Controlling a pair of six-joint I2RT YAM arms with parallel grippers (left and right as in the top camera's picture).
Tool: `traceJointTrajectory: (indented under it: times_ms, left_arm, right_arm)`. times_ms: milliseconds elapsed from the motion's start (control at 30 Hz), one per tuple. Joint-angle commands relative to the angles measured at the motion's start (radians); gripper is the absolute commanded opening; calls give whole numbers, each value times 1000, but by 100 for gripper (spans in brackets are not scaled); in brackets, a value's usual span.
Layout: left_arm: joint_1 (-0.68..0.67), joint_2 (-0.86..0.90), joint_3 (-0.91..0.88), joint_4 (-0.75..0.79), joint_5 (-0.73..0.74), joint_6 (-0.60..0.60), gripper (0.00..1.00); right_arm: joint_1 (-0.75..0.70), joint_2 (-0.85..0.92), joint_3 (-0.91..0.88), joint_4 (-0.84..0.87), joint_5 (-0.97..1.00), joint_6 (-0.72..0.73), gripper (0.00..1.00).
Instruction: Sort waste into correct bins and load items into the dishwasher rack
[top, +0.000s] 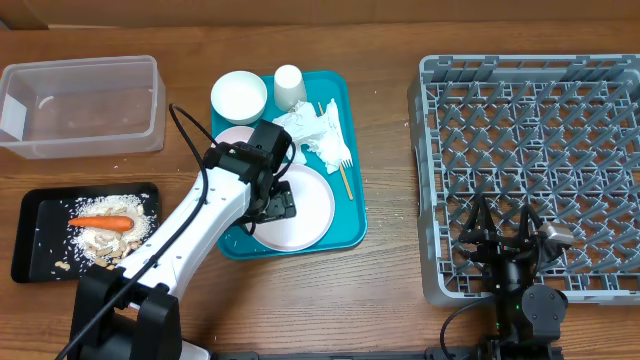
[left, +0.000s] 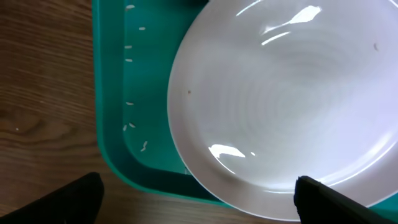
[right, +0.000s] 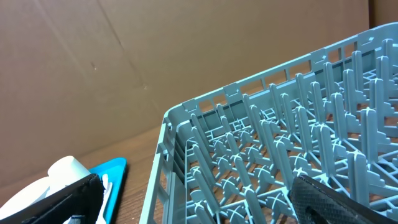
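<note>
The pinkish-white plate (top: 308, 212) lies at the front of the teal tray (top: 352, 225). My left gripper (top: 275, 207) is open, low over the plate's near rim (left: 286, 99); its fingers (left: 199, 202) straddle the rim and the tray's edge. On the tray are a white bowl (top: 239, 97), a cup (top: 289, 86), the crumpled napkin (top: 315, 130), the fork (top: 338, 148) and a wooden stick (top: 343, 181). The carrot (top: 100, 222) and beige scraps lie in the black tray (top: 30, 225). My right gripper (top: 502, 228) is open and empty over the grey rack's (top: 530, 90) front edge.
The clear tub (top: 80, 105) stands at the back left with nothing in it. A second round dish (top: 232, 140) is partly hidden under my left arm. In the right wrist view the rack (right: 280, 155) fills the right of the frame, with the cup (right: 65, 171) far left.
</note>
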Motion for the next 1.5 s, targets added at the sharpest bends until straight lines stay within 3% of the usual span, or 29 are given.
traceJointTrajectory:
  times_ms: [0,300,500,733,900,1033,1333,1467]
  left_arm:
    - [0,11,-11,46,-55,-24,100]
    - [24,11,-11,239,-50,-1,100]
    - [52,11,-10,393,51,304,100]
    - [152,23,-7,398,60,391,100]
    - [257,34,-4,390,235,457,100]
    - [255,34,-2,377,234,522,100]
    - [196,34,-2,393,230,531,100]
    - [187,34,-1,378,230,475,100]
  right_arm:
    - [-3,-8,-11,5,-1,-7,100]
    - [-3,-8,-11,5,-1,-7,100]
    - [-3,-8,-11,5,-1,-7,100]
    - [-3,-8,-11,5,-1,-7,100]
    - [-3,-8,-11,5,-1,-7,100]
    - [-3,-8,-11,5,-1,-7,100]
    - [-3,-8,-11,5,-1,-7,100]
    - [-3,-8,-11,5,-1,-7,100]
